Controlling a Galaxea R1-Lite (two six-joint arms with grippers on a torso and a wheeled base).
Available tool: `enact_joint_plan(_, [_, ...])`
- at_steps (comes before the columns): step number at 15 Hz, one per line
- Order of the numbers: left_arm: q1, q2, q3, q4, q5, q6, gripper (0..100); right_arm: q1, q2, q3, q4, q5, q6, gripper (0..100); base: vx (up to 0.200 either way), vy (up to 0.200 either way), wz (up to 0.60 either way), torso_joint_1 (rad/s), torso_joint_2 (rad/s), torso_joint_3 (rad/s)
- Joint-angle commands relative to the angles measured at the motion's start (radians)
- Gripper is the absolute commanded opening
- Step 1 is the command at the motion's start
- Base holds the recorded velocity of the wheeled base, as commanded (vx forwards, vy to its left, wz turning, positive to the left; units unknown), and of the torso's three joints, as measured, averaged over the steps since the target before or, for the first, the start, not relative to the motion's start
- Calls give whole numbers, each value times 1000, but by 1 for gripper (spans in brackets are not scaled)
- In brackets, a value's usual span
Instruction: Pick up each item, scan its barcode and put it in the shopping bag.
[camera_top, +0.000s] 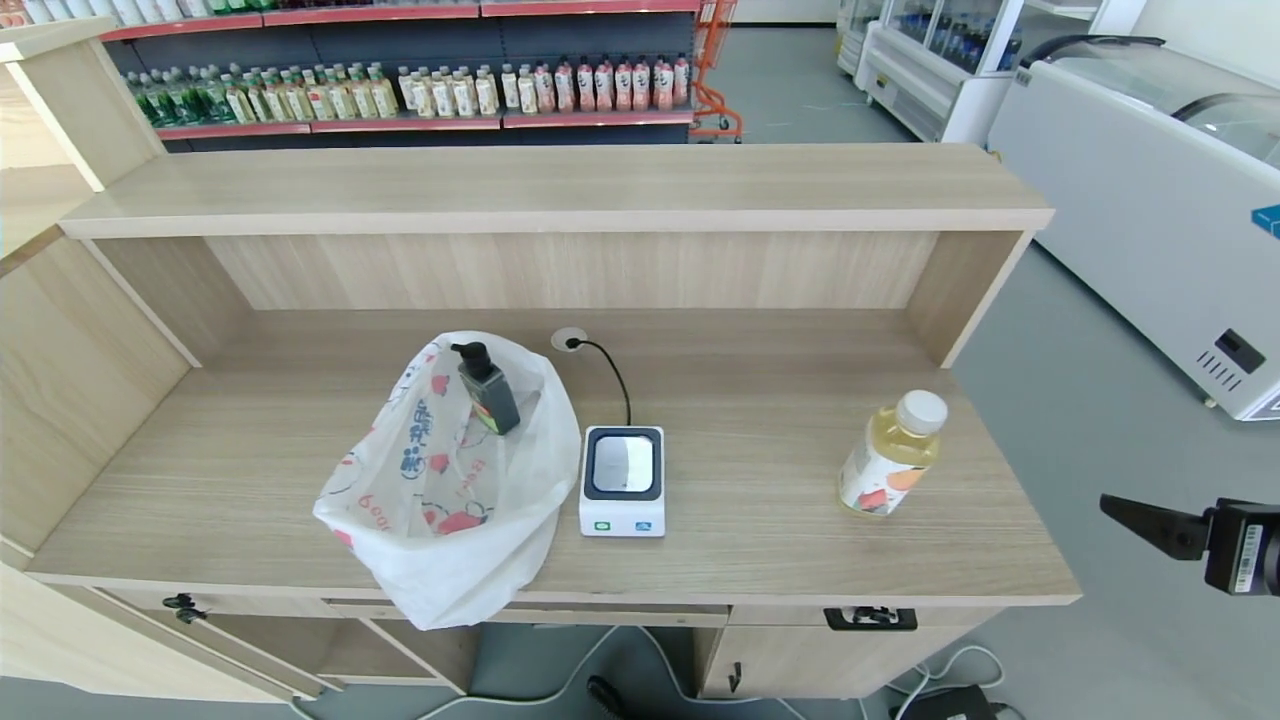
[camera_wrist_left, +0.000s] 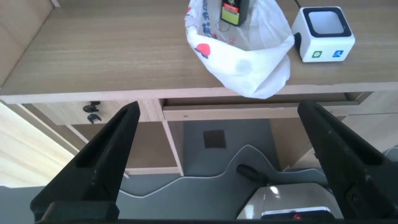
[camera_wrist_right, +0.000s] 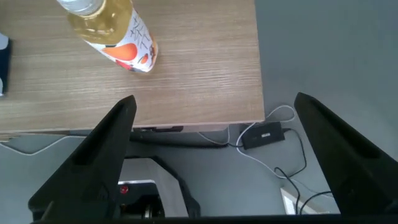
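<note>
Checkout counter: one item bagged, one item standing loose, both grippers empty.

The shopping bag (camera_top: 450, 480) sits left of centre on the wooden counter (camera_top: 760, 400), its lower part hanging over the front edge. A dark pump bottle (camera_top: 488, 392) stands tilted inside the bag's open mouth. The barcode scanner (camera_top: 622, 480) is just beside the bag on its right, window facing up, and its black cable (camera_top: 612, 372) runs back to a grommet (camera_top: 569, 339) in the counter top. A drink bottle (camera_top: 890, 455) with yellow liquid and a white cap stands upright near the counter's right end, well apart from the scanner. The left gripper (camera_wrist_left: 217, 109) is off the counter, before its front edge near the bag, fingers spread wide and grasping nothing. The right gripper (camera_wrist_right: 214, 102) is off the counter's front right corner, fingers likewise spread and empty, with the drink bottle beyond it.
</note>
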Motion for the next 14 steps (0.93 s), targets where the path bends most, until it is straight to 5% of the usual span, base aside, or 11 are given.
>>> enact_joint_plan(1, [0, 0, 0, 0, 0, 0, 100, 4, 12, 9, 0, 12, 0, 100, 0, -200, 0, 2, -2, 2])
enact_joint_plan(4, [0, 0, 0, 0, 0, -8, 100, 14, 15, 6, -1, 66, 2, 100, 0, -200, 0, 1, 2, 1])
enact_joint_plan(8, [0, 0, 0, 0, -1, -8, 100, 123, 90, -2, -62, 144, 9, 100, 0, 0, 0, 0, 0, 0])
enact_joint_plan(11, [0, 0, 0, 0, -1, -8, 100, 222, 194, -3, -279, 136, 77, 100, 0, 0, 0, 0, 0, 0])
enact_joint_plan(14, [0, 0, 0, 0, -1, -8, 100, 340, 231, 4, -320, 59, 111, 100, 0, 0, 0, 0, 0, 0])
